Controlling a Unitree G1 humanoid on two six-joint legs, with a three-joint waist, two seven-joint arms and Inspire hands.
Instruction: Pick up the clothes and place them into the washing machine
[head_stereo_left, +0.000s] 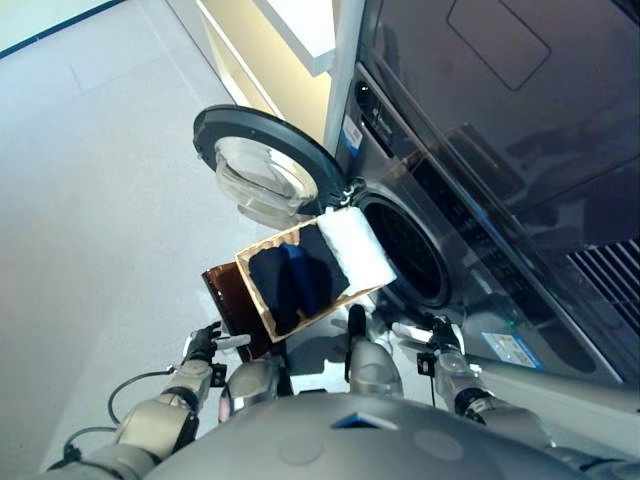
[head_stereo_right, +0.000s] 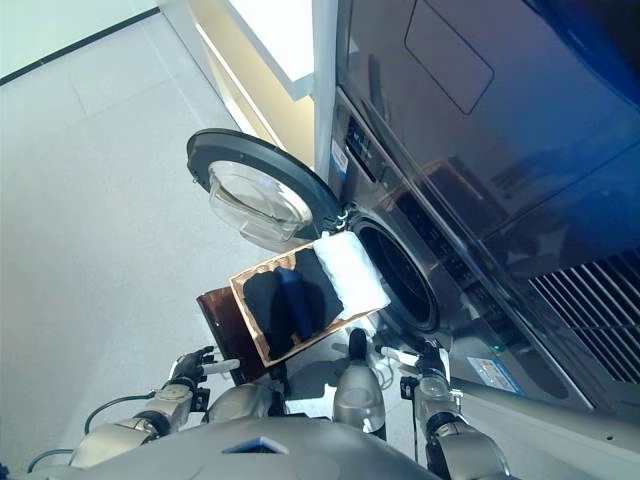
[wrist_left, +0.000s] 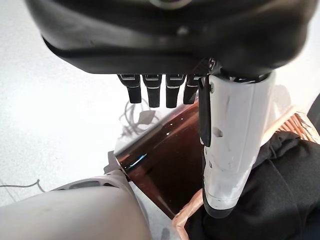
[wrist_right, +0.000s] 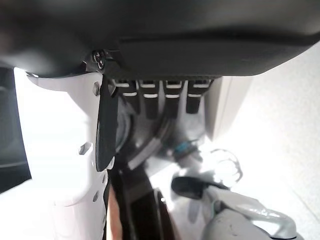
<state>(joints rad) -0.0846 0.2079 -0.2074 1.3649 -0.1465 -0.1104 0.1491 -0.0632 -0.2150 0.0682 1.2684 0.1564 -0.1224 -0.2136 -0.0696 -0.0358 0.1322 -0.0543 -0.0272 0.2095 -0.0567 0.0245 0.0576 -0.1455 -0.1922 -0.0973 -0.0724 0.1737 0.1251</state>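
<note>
A shallow wicker basket (head_stereo_left: 252, 300) rests on a dark brown box (head_stereo_left: 226, 292) in front of the washing machine's round opening (head_stereo_left: 410, 250). Dark clothes (head_stereo_left: 295, 280) fill most of the basket and a white cloth (head_stereo_left: 355, 250) lies at its end nearest the opening. My left hand (head_stereo_left: 203, 346) is low, just left of the box, open and empty; its wrist view shows the fingers (wrist_left: 159, 92) over the box (wrist_left: 160, 165) beside the dark clothes (wrist_left: 280, 190). My right hand (head_stereo_left: 440, 336) is open and empty below the opening, its fingers (wrist_right: 150, 100) straight.
The machine's round door (head_stereo_left: 265, 170) stands swung open to the left, above the basket. The dark machine front (head_stereo_left: 500, 150) takes up the right side. Pale floor (head_stereo_left: 90, 200) stretches to the left. A cream cabinet (head_stereo_left: 270, 60) stands behind the door.
</note>
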